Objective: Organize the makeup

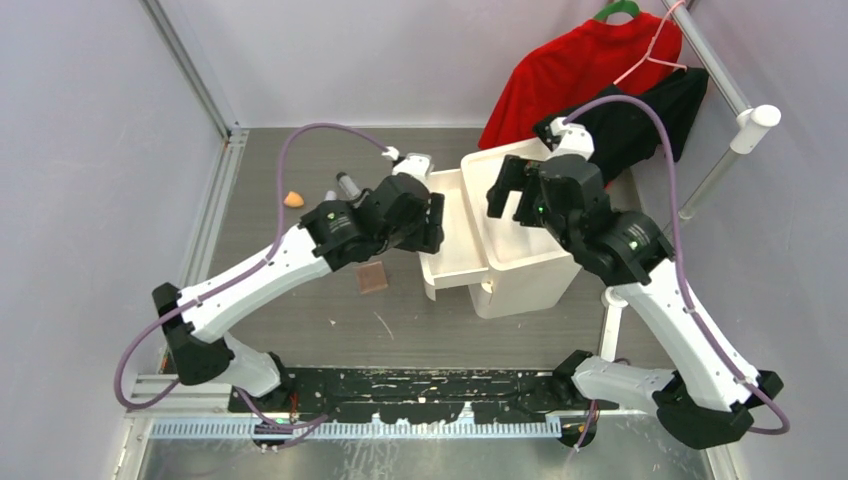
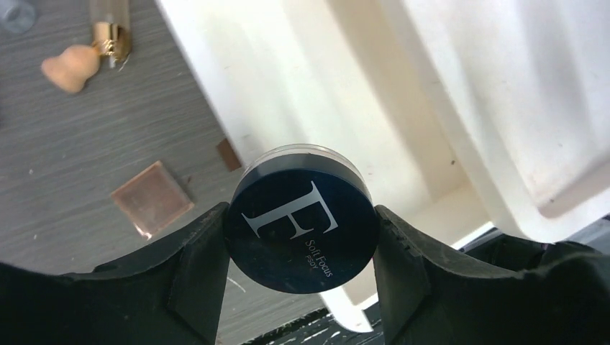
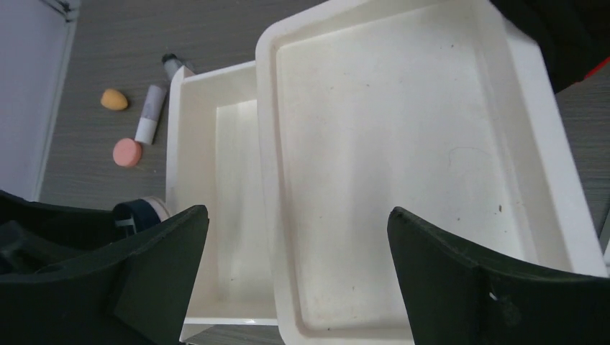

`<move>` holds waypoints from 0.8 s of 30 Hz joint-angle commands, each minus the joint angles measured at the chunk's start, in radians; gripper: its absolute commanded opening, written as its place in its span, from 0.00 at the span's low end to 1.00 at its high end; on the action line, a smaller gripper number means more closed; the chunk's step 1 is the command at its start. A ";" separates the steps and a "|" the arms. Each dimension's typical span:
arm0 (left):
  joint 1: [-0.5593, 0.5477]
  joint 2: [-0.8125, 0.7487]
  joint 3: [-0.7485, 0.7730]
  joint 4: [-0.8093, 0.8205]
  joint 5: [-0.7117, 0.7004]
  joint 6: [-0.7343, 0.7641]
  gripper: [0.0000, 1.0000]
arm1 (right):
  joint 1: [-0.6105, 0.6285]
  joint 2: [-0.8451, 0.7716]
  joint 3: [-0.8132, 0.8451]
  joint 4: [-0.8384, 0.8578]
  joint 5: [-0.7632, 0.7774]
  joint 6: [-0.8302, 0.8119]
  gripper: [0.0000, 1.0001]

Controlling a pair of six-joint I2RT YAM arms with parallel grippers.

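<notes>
Counts, quick pass:
- 1 round navy compact (image 2: 302,228) with a silver F on its lid
- 1 square brown palette (image 2: 152,199)
- 2 makeup sponges: 1 orange teardrop sponge (image 3: 114,99), 1 pink round sponge (image 3: 127,152)
- 1 white tube (image 3: 149,115)
- 1 dark-capped vial (image 3: 170,66)
- 1 small brown chip (image 2: 229,154)
- 1 white plastic organizer box (image 1: 530,285), with 1 open top tray (image 3: 267,180) and 1 pulled-out drawer (image 3: 237,215)
- 2 garments: 1 red cloth garment (image 1: 570,70), 1 black cloth garment (image 1: 688,100)
- 2 hangers: 1 green hanger (image 1: 617,10), 1 pink wire hanger (image 1: 652,45)
- 2 white-and-black robot arms: left arm (image 1: 250,280), right arm (image 1: 690,320)
- 2 purple cables: left cable (image 1: 320,126), right cable (image 1: 620,96)
</notes>
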 commanded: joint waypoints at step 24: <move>0.033 0.083 0.182 -0.047 -0.097 0.078 0.91 | -0.004 -0.055 0.014 -0.010 0.030 0.027 1.00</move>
